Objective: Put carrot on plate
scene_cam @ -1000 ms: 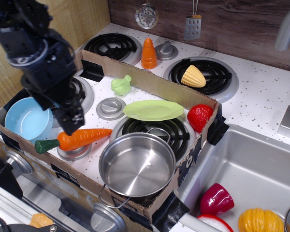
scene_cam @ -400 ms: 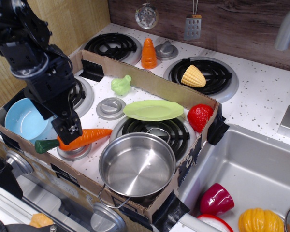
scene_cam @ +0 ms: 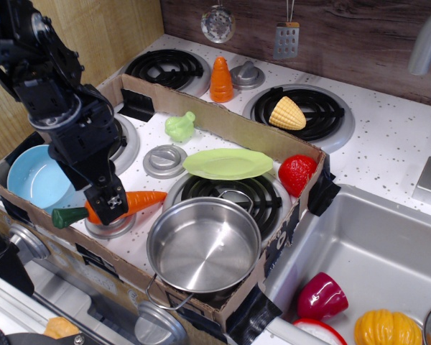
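Speckled white stove surface (scene_cam: pixel 388 136), wood-panelled wall behind; black tool (scene_cam: pixel 109 203) lowered over the smooth tapered carrot (scene_cam: pixel 140 200), lime plate (scene_cam: pixel 228 164) well apart.

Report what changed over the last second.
The hand moved down and slightly right onto the carrot, now covering its middle; whether it grips it is unclear. The carrot, plate, pot and blue bowl stayed put.

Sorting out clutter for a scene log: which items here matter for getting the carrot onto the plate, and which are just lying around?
Job: carrot, plate, end effector.
Lying about: steel pot, blue bowl, strawberry, corn, stubby orange cone, green toy vegetable.
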Motion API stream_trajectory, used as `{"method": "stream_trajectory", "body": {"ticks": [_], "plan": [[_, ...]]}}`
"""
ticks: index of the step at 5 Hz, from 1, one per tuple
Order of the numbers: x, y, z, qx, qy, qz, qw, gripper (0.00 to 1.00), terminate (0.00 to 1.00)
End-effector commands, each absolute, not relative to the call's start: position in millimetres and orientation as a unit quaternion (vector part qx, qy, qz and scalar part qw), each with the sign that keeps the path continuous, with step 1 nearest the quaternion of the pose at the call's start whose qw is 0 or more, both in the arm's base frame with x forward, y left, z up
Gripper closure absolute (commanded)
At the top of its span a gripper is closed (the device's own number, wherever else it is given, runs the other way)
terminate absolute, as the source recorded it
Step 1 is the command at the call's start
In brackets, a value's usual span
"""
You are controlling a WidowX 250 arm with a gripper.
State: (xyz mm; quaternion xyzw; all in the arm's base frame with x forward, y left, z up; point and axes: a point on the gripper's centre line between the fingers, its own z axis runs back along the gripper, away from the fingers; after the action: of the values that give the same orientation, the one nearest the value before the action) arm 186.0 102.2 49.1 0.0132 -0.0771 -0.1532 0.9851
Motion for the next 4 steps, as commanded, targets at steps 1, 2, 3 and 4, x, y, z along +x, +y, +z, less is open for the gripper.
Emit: {"method": "stream_trajectory", "body": {"ticks": [1, 2, 3, 4], "plan": [[207.0, 113.4, 42.4, 0.005, -0.088, -0.158, 0.984, 0.0, 0.0], [205.4, 113.0, 30.8, -0.005, -0.093, -0.154, 0.984, 0.0, 0.0], [201.3, 110.5, 25.1, -0.008, -0.095, -0.154, 0.983, 0.0, 0.0], [198.4, 109.4, 25.3, -0.007, -0.093, -0.15, 0.984, 0.0, 0.0]]}}
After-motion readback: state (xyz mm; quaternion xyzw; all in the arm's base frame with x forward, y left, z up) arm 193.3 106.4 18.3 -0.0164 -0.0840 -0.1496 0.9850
